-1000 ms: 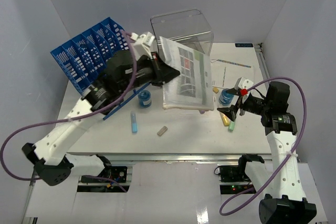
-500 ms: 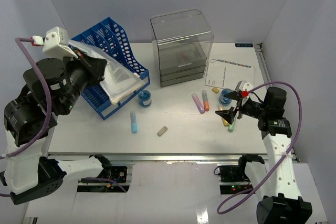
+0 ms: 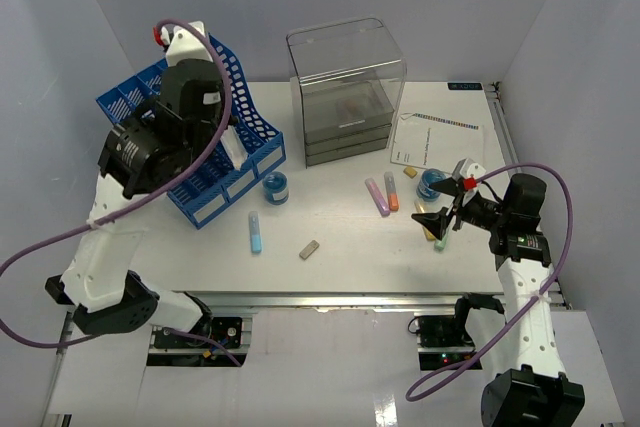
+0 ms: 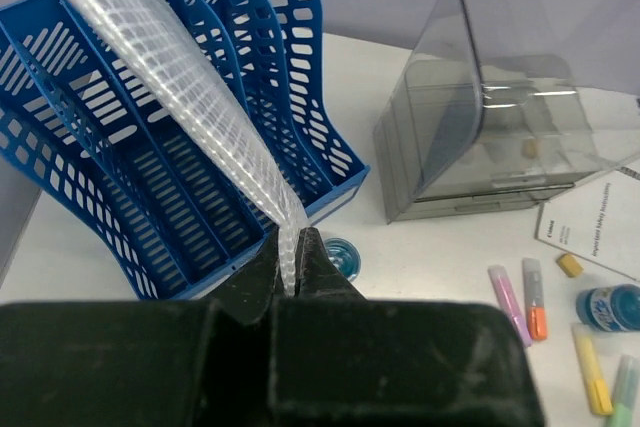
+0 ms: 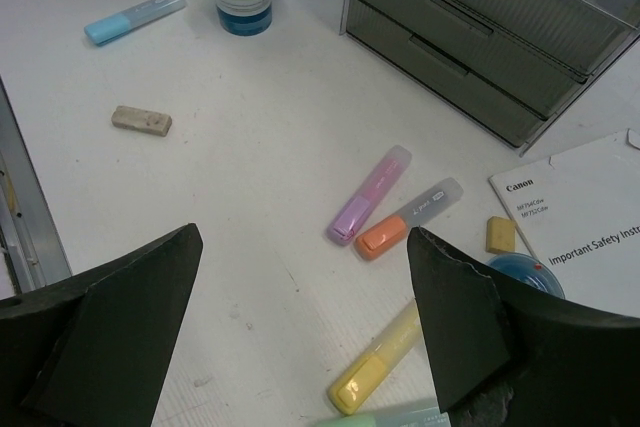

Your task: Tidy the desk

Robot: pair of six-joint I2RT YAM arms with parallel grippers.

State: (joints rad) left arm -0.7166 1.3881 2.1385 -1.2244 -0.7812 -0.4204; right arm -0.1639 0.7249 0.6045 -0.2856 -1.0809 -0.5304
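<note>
The white desk [image 3: 340, 237] holds scattered stationery. My left gripper [image 4: 290, 265] is shut on the edge of a clear mesh document sleeve [image 4: 170, 77], which slants up and left over the blue file rack [image 4: 120, 177]. In the top view the left gripper [image 3: 228, 137] sits over the rack [image 3: 255, 132], and the arm hides most of the sleeve. My right gripper [image 5: 300, 237] is open and empty, hovering over the yellow highlighter [image 5: 375, 362] on the right side of the desk; it also shows in the top view [image 3: 445, 209].
A clear drawer box [image 3: 345, 87] stands at the back, a Canon leaflet [image 3: 435, 137] to its right. Loose on the desk: purple [image 3: 377, 197], orange [image 3: 391, 191] and blue [image 3: 256, 232] highlighters, an eraser [image 3: 310, 249], and blue jars [image 3: 276, 188] [image 3: 432, 184].
</note>
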